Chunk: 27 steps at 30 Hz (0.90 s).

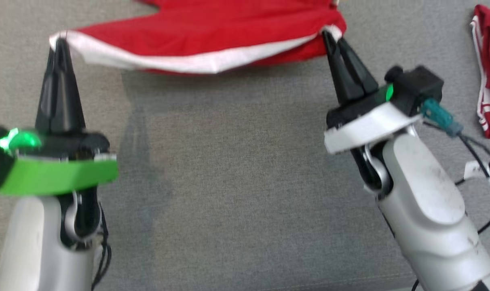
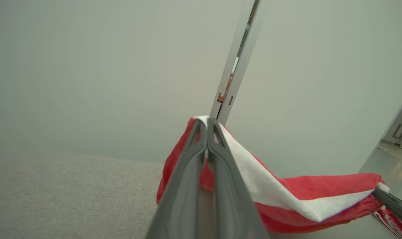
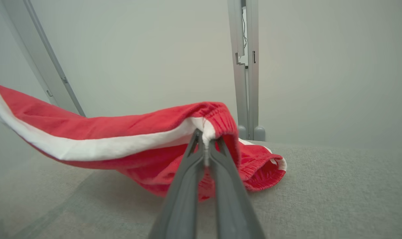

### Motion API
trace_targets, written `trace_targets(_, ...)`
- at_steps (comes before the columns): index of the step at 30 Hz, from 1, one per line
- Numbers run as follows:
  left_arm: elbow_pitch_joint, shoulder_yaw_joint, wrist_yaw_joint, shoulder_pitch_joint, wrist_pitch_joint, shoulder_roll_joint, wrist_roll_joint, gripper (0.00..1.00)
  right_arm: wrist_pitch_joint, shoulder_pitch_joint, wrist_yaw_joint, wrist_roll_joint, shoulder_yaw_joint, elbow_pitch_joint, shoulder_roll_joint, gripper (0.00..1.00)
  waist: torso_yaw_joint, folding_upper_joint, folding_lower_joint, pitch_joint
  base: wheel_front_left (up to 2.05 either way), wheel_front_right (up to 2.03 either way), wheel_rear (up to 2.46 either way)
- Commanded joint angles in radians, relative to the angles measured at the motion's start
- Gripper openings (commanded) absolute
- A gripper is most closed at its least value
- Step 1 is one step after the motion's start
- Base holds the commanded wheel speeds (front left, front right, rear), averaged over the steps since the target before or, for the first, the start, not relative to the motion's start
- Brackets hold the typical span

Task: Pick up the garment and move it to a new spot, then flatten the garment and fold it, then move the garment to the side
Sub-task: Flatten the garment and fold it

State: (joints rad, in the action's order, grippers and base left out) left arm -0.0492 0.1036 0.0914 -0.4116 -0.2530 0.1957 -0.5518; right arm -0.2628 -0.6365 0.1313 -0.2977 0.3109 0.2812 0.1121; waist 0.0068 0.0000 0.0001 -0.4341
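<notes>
The garment (image 1: 212, 34) is red cloth with a white stripe along its near edge, stretched between my two grippers above the grey surface. My left gripper (image 1: 61, 40) is shut on its left end, where the white stripe ends. My right gripper (image 1: 330, 36) is shut on the right end, at the ribbed waistband. The left wrist view has the garment (image 2: 287, 196) draping rightward from my left gripper (image 2: 207, 122). From the right wrist, the garment (image 3: 104, 132) sags to the left of my right gripper (image 3: 206, 134), its lower folds resting on the surface.
A grey fabric surface (image 1: 237, 182) spreads under both arms. Another red and white garment (image 1: 489, 68) lies folded at the far right edge. A pale wall with a metal post (image 3: 245, 66) stands behind the surface. Black cables (image 1: 479, 161) hang by my right forearm.
</notes>
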Motion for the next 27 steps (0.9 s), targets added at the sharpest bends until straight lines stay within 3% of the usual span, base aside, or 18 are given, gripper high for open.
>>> trace_targets(1, -0.033, -0.007, -0.009, 0.06, -0.005, -0.004, 0.006, 0.0, -0.002, 0.048, -0.001, -0.008, -0.001, -0.024, 0.007, 0.0, -0.004, 0.0, -0.0001, 0.091, 0.0, 0.0, 0.0)
trace_targets(8, -0.24, -0.027, -0.066, 0.365, -0.01, -0.033, 0.023, 0.0, -0.002, 0.305, -0.001, -0.039, -0.029, -0.153, -0.007, 0.0, -0.009, 0.0, -0.0001, 0.24, 0.0, 0.0, 0.0)
trace_targets(16, -0.439, 0.011, -0.116, 0.599, 0.043, -0.034, 0.045, 0.0, 0.038, 0.584, -0.001, -0.019, -0.077, -0.324, -0.021, 0.0, -0.018, 0.0, -0.0001, 0.313, 0.0, 0.0, 0.0)
trace_targets(21, -0.388, 0.014, -0.123, 0.613, 0.064, -0.037, 0.027, 0.0, 0.079, 0.619, -0.001, -0.03, -0.074, -0.319, -0.027, 0.0, -0.034, 0.0, -0.0001, 0.29, 0.0, 0.0, 0.0)
trace_targets(27, -0.235, 0.019, -0.093, 0.527, 0.063, -0.031, 0.009, 0.0, 0.072, 0.552, -0.001, -0.059, -0.06, -0.21, -0.038, 0.0, -0.045, 0.0, -0.0001, 0.231, 0.0, 0.0, 0.0)
